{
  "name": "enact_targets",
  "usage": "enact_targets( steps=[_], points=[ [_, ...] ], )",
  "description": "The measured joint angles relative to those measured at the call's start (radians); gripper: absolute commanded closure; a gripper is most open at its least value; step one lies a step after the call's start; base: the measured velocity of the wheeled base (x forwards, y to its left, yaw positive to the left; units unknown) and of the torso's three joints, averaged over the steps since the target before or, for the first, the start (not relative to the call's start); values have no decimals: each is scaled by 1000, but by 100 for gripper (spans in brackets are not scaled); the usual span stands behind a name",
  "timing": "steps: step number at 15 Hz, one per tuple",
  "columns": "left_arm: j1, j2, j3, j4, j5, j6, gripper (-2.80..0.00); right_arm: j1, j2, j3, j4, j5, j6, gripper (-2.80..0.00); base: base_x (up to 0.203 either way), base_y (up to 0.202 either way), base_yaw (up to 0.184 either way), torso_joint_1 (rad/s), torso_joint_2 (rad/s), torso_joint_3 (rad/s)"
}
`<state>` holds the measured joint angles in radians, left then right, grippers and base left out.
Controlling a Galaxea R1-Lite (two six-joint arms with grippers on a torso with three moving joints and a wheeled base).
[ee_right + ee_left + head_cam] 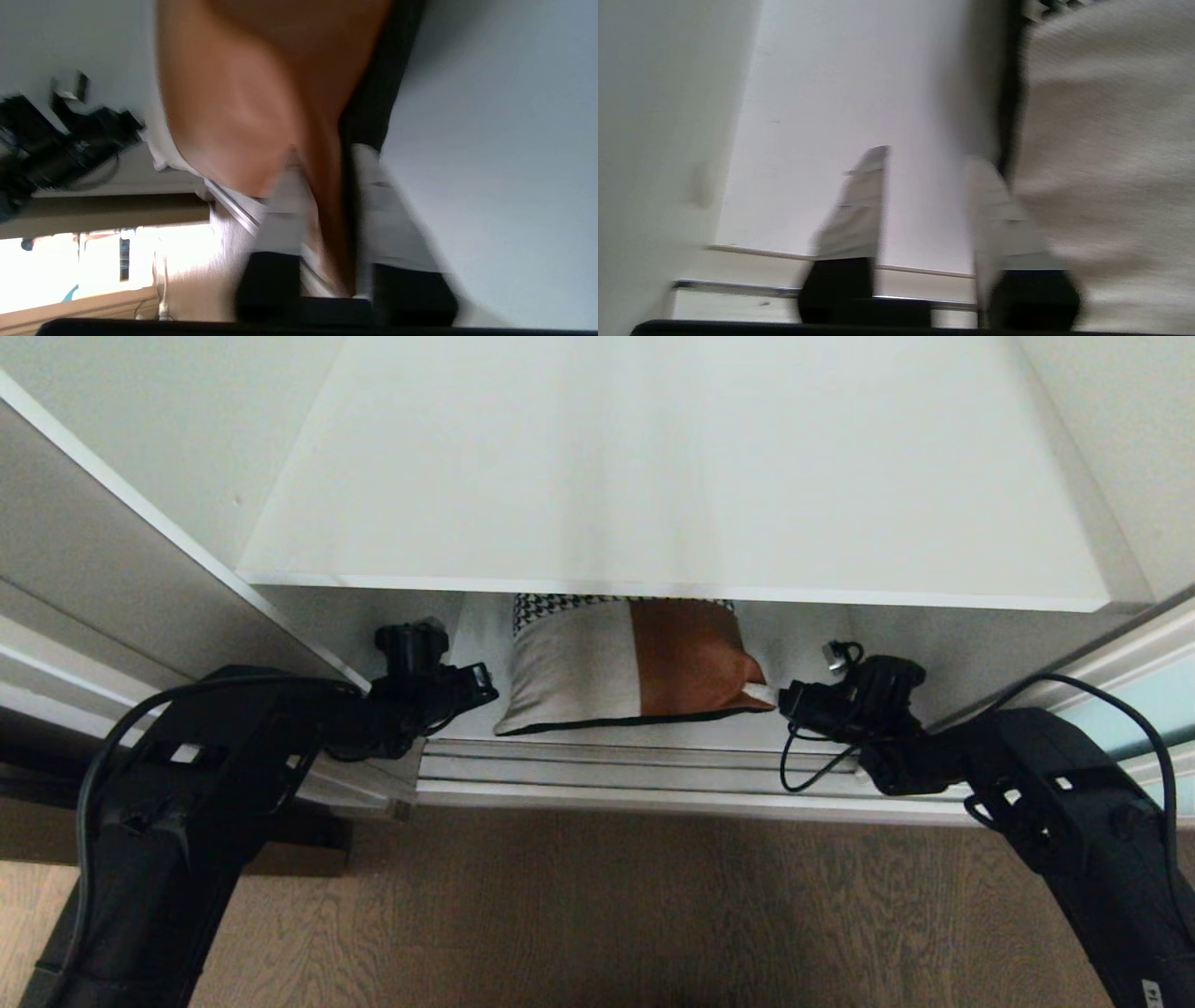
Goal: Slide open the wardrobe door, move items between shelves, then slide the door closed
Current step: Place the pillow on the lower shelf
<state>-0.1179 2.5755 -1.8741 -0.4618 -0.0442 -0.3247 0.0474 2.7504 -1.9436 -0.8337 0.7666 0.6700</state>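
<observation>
- The cushion lies on the bottom shelf of the wardrobe, under the wide white shelf above it; beige-grey patch toward the left claw, rust-brown patch toward the right claw, a houndstooth strip along its far edge, a dark trim along its near edge.
- The left claw sits just beside the cushion's beige corner. In the left wrist view its two pale fingers stand apart with bare white board between them, and the beige fabric lies against the outside of one finger: released, nothing between the fingers.
- The right claw is at the cushion's brown corner. In the right wrist view the brown corner and its dark edge run down between the two fingers; the fingers flank it closely, but the blur hides whether they pinch it, so I cannot tell if it is clenched or let go.
- In front of both claws run the silver door rails, then the wood-grain floor.
- The pale blue-green glass door shows beyond the right arm, pushed aside.
- No brand or label on the cushion can be read; a small white sticker on the right arm carries marks too small to read.
</observation>
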Motion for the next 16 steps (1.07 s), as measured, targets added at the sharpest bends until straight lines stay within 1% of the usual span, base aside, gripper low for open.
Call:
enact_targets(
  steps=[2,3,6,8,11,12,13,16],
  points=[
    [-4,14,-32,19,-2,-10,-280,5,-13,1,92,1,-20,-280,0,0,0,0,0,0],
    [-1,18,-37,20,-2,-11,-280,3,-19,1,111,3,-22,-280,0,0,0,0,0,0],
    [-2,10,-5,8,-8,-26,-280,1,-22,8,50,3,-22,-280,0,0,0,0,0,0],
    [-1,-32,82,-7,-51,-42,-280,2,-29,48,-10,3,-22,-280,0,0,0,0,0,0],
    [-2,-158,282,-72,-170,-53,-280,-1,-64,166,-172,8,-24,-280,0,0,0,0,0,0],
    [-4,-206,348,-87,-196,-55,-280,0,-86,208,-216,10,-24,-280,0,0,0,0,0,0],
    [-5,-249,414,-90,-206,-55,0,1,-113,252,-232,14,-25,0,0,0,0,0,0,0],
    [-24,-337,553,-77,-209,-55,0,4,-187,340,-197,20,-49,0,0,0,0,0,0,0]
  ],
)
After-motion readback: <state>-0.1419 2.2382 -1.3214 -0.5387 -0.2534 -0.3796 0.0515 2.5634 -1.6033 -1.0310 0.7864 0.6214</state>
